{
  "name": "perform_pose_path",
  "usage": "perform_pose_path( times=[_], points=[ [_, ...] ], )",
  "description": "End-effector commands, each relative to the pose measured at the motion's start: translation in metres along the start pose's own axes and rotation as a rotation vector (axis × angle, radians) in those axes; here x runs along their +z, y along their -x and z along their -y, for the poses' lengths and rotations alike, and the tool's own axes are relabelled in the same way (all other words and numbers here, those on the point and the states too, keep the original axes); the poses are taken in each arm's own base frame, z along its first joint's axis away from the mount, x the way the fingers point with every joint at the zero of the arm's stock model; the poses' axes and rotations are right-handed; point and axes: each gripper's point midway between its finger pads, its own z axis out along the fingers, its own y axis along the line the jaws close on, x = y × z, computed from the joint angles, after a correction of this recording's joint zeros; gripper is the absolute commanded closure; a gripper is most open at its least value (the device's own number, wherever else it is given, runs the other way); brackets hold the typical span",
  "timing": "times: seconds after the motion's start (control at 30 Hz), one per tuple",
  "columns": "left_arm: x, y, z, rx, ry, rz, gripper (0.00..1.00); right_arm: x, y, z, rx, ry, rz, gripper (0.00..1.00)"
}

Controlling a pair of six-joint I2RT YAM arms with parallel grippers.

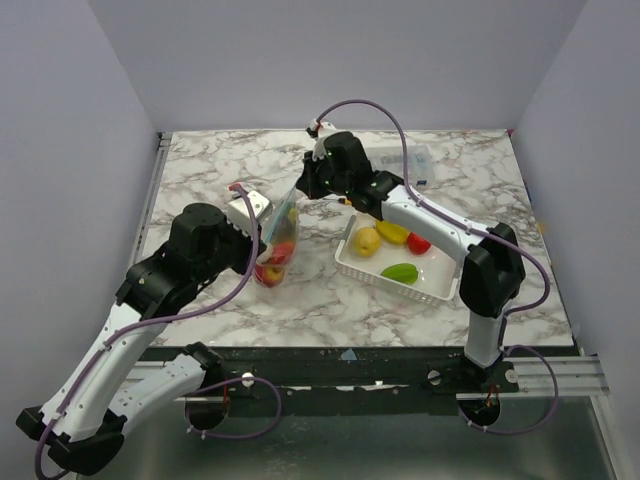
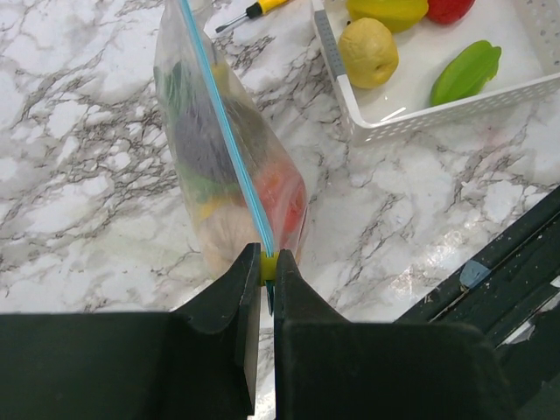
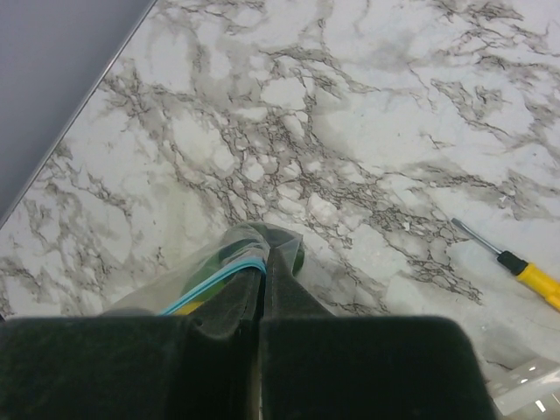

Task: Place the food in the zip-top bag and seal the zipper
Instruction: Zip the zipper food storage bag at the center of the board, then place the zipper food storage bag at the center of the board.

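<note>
The clear zip-top bag (image 1: 277, 248) stands upright on the marble table with several toy food pieces inside, and it also shows in the left wrist view (image 2: 223, 166). Its light-blue zipper (image 2: 226, 131) runs straight along the top. My left gripper (image 2: 268, 271) is shut on the yellow slider (image 2: 268, 262) at the near end of the zipper, left of the bag in the top view (image 1: 262, 232). My right gripper (image 3: 263, 267) is shut on the bag's far top corner (image 3: 249, 254), above the bag in the top view (image 1: 302, 188). More food lies in the basket: a yellow fruit (image 1: 367, 241), a red piece (image 1: 419, 243) and a green piece (image 1: 400, 272).
The white slotted basket (image 1: 440, 285) stands right of the bag, close to it. A yellow-handled screwdriver (image 3: 516, 267) lies on the table beyond the bag. A small clear lidded box (image 1: 412, 160) sits at the back. Grey walls close in the table.
</note>
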Motion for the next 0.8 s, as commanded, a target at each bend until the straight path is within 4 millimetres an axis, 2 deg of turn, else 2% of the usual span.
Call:
perform_pose_path(
  times=[0.0, 0.03, 0.13, 0.17, 0.27, 0.37, 0.5, 0.6, 0.77],
  points=[
    [-0.012, -0.014, 0.005, -0.001, -0.017, -0.022, 1.0, 0.008, 0.022, 0.058, 0.014, -0.188, 0.081, 1.0],
    [-0.012, -0.013, 0.004, -0.003, -0.01, -0.015, 1.0, 0.008, 0.022, 0.054, 0.014, -0.163, 0.077, 1.0],
    [-0.013, -0.005, 0.001, -0.011, 0.013, 0.013, 0.7, 0.008, 0.02, 0.041, 0.019, -0.093, 0.064, 1.0],
    [-0.014, -0.001, 0.0, -0.013, 0.021, 0.025, 0.63, 0.009, 0.019, 0.041, 0.023, -0.094, 0.06, 1.0],
    [-0.017, 0.011, -0.005, -0.008, 0.049, 0.07, 0.52, 0.014, 0.014, 0.04, 0.046, -0.095, 0.043, 1.0],
    [-0.025, 0.022, -0.02, -0.017, 0.133, 0.109, 0.4, 0.021, 0.011, 0.027, 0.054, -0.049, 0.027, 1.0],
    [-0.042, 0.035, -0.033, -0.027, 0.214, 0.183, 0.35, 0.035, 0.007, 0.024, 0.102, -0.07, 0.01, 1.0],
    [-0.056, 0.042, -0.04, -0.048, 0.261, 0.25, 0.3, 0.047, 0.007, 0.044, 0.193, -0.199, 0.023, 1.0],
    [-0.07, 0.047, -0.041, -0.064, 0.274, 0.312, 0.27, 0.07, -0.001, 0.062, 0.252, -0.301, 0.022, 0.99]
  ],
)
